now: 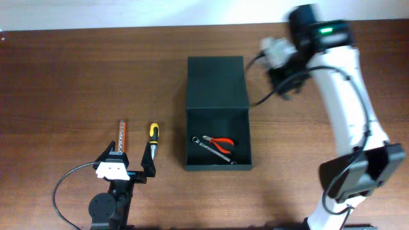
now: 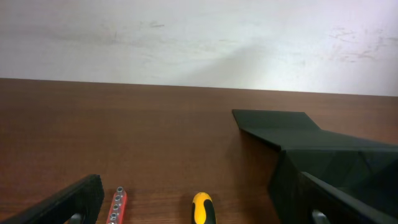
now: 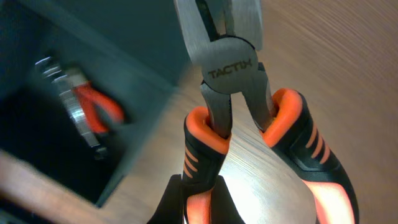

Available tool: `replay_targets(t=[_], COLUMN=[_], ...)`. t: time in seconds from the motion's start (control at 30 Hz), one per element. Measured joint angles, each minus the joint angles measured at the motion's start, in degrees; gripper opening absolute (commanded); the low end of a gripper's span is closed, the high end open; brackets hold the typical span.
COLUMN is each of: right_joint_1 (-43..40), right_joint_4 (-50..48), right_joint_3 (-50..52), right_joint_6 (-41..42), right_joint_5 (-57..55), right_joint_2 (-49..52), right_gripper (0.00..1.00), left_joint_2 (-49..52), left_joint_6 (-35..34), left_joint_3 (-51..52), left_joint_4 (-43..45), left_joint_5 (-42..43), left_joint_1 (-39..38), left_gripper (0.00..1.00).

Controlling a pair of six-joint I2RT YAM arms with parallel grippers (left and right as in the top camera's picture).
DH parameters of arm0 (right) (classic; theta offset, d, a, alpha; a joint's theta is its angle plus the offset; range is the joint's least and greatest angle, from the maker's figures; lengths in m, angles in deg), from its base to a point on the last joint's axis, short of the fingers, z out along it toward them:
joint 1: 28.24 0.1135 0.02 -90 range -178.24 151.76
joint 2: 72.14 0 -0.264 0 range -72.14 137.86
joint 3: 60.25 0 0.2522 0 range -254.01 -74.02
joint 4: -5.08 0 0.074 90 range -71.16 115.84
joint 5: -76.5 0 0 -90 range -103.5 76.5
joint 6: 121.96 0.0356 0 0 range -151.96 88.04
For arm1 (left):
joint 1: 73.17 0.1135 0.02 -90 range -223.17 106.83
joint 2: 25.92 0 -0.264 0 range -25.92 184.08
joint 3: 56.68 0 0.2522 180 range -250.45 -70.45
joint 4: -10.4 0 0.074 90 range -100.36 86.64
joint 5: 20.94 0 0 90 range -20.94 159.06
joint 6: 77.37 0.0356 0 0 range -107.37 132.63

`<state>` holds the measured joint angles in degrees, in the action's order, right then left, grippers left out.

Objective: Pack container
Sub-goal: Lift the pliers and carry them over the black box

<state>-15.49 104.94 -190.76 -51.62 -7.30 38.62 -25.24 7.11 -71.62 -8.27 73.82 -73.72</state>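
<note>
The dark container (image 1: 218,167) lies open mid-table, its flap lid (image 1: 216,83) folded back flat. Inside it are small red-handled pliers (image 1: 221,144) and a steel wrench (image 1: 206,147). To the right of the lid, my right gripper (image 1: 285,78) hangs above the table. It is shut on one handle of the orange-and-black pliers (image 3: 230,68), and the pinch of the right gripper (image 3: 200,202) shows in the wrist view. The container (image 3: 37,143) lies to the left there. My left gripper (image 1: 131,161) stands open at the lower left, nothing in it.
A yellow-and-black screwdriver (image 1: 153,134) and a red bit holder (image 1: 123,135) lie just ahead of the left gripper (image 2: 208,218). Both the screwdriver (image 2: 202,208) and the bit holder (image 2: 116,206) show between its spread fingers (image 2: 68,202) in its wrist view. A white wall borders the far table edge.
</note>
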Motion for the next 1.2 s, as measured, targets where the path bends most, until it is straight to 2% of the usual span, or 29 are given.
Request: replay_targets(t=[0.2,0.4,0.53,0.8,0.97,1.2], right_joint_1=[14.86,22.12,23.78,24.04,24.04,24.04], right_joint_4=[-0.26,-1.11,-0.72,0.42,1.07,-8.33], right_joint_3=[0.0,0.0,0.0,0.0,0.98,12.66], right_joint_6=[-2.25,1.18,3.32,13.57,16.33,18.34], right_joint_5=[0.33,0.61,0.59,0.59,0.59,0.61], right_joint_2=[0.02,0.02,0.02,0.02,0.0,0.11], right_gripper=[0.04,0.04,0.04,0.04,0.04,0.04], left_joint_2=[0.0,0.0,0.0,0.0,0.0,0.0], left_joint_6=[0.0,0.0,0.0,0.0,0.0,0.0], left_joint_3=[0.0,0.0,0.0,0.0,0.0,0.0], left_joint_4=[0.0,0.0,0.0,0.0,0.0,0.0], left_joint_5=[0.0,0.0,0.0,0.0,0.0,0.0], left_joint_1=[0.0,0.0,0.0,0.0,0.0,0.0], left_gripper=[0.99,0.99,0.99,0.99,0.99,0.99])
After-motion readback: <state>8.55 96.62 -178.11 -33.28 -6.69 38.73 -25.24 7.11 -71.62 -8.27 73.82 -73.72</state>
